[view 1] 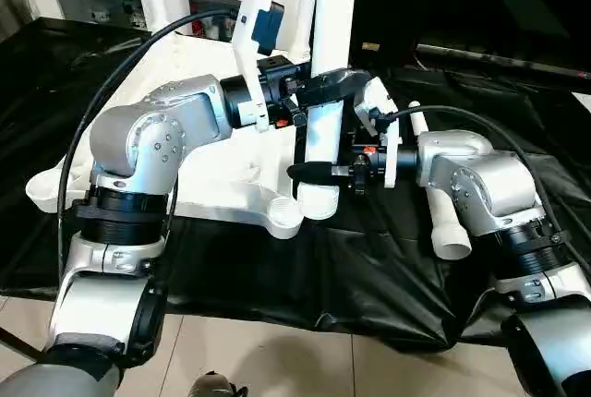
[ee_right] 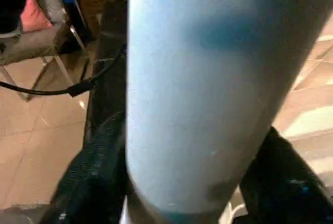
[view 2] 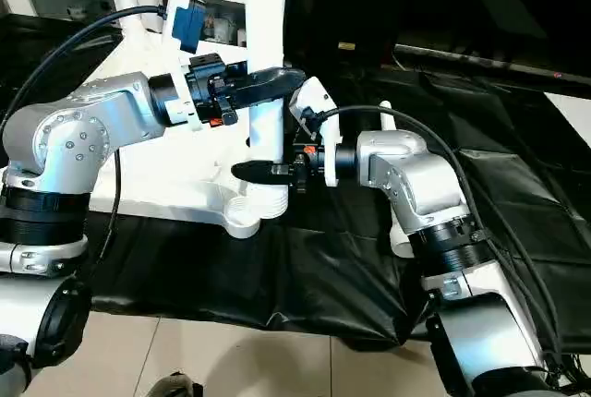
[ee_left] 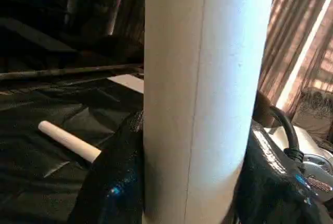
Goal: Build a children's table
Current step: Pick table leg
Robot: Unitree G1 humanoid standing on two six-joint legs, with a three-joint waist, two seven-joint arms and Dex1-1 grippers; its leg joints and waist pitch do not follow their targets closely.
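Both pincers clasp one upright, round, tapered white plastic leg (view 1: 325,129) in the air beside an empty corner socket (view 1: 294,212) of the upside-down white plastic tabletop (view 1: 222,175). Lower on that leg, nearer the socket, the right gripper (view 2: 277,173) has its black fingers on either side of the leg, partly spread to its width. Above it, the left gripper (view 1: 319,88) holds the same leg likewise.

Beside the leg, on the black sheet (view 1: 369,268), lies a spare white leg (view 1: 441,217) behind the right forearm. Beyond the leg, two fitted legs rise from the tabletop's far edge.

Risk, as I judge it: with the right grip slackened, the leg could tilt and bind in the socket, or the tabletop could slide on the sheet.

No readable writing or brand is visible.
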